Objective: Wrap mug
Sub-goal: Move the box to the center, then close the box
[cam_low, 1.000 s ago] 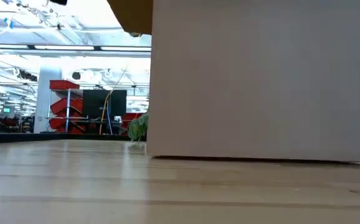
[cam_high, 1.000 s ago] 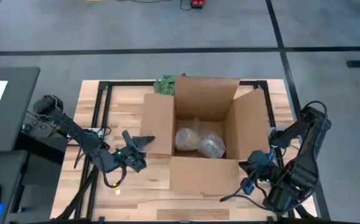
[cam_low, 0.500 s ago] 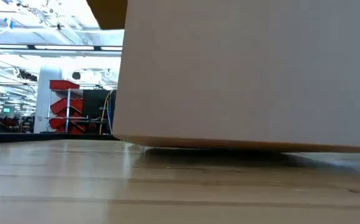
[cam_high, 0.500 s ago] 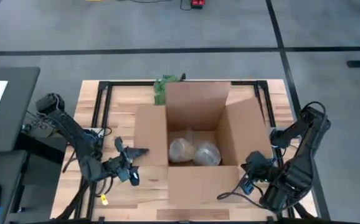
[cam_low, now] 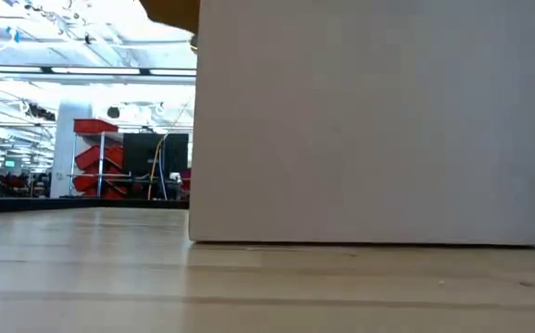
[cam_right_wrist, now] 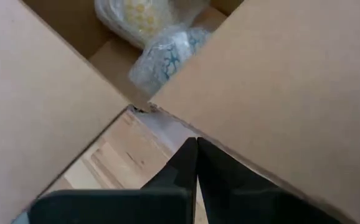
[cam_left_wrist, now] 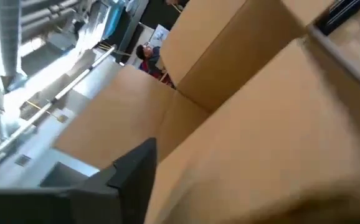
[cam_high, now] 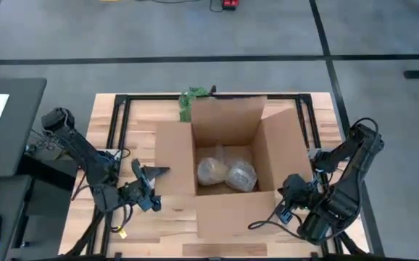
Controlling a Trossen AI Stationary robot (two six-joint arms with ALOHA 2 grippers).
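Right gripper [cam_right_wrist: 196,142]: mine, at the near right corner of the box, outside the wall. Its two dark fingers are pressed together, and I see nothing between them.

Left gripper [cam_high: 150,174]: mine too, low over the table just beside the box's left flap. The fingers are spread apart and empty.

Large brown cardboard box [cam_high: 227,217]: open, flaps up, standing flat on the boards between my two grippers. It fills most of the low view.

Mug: I see no bare white mug anywhere. Two clear bubble-wrap bundles lie touching on the box floor. The bluish-patterned bundle [cam_right_wrist: 167,59] is, I judge, the mug already wrapped. The yellowish bundle [cam_right_wrist: 136,15] lies beyond it.

Direction: the bluish bundle lies left and only a little forward of the right gripper, over the box wall and down inside.

Long axis: the bundle looks round through the wrap, so I cannot tell which way the mug lies.

Nearer arm: the right, I judge. The left gripper has a flap and the other bundle between it and the mug.

Pale wooden plank table [cam_high: 108,116]: level, with a dark frame around it.

Green leafy bunch [cam_high: 190,101]: at the box's far left corner, outside it.

Room: a bright hall beyond the table, with red metal shelving [cam_low: 96,153] well back.
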